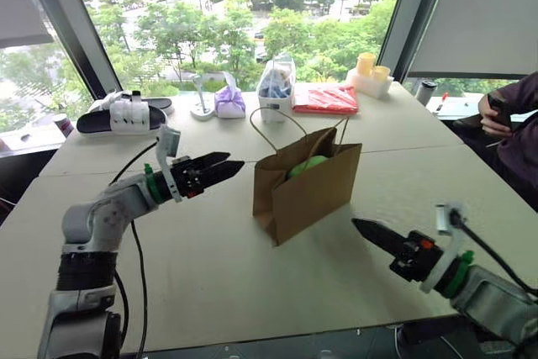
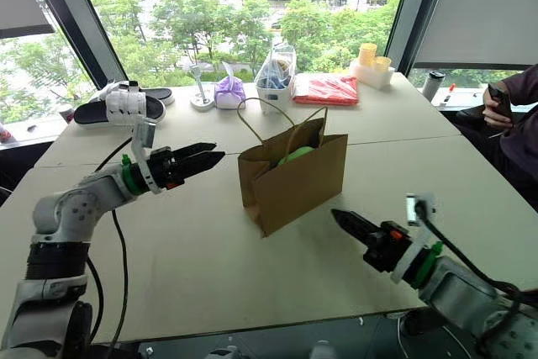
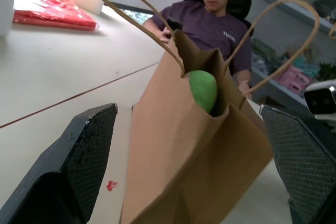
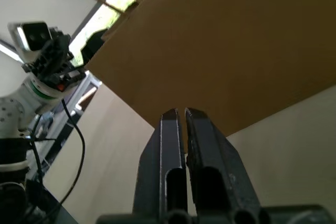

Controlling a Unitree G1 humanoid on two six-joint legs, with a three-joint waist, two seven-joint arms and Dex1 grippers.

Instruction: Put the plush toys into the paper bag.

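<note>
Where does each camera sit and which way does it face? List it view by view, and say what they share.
Left eye, right eye: on the head, looking down over the table; both arms show.
Left wrist: between the open left gripper fingers, facing the bag and green toy.
Right wrist: along the shut right gripper, facing the bag's side.
Shared: the bag.

Bare table point(image 1: 210, 266) all round the upright paper bag point(image 1: 311, 191); cord handles point(image 1: 282, 119) arching over its mouth, perhaps partly barring entry.
</note>
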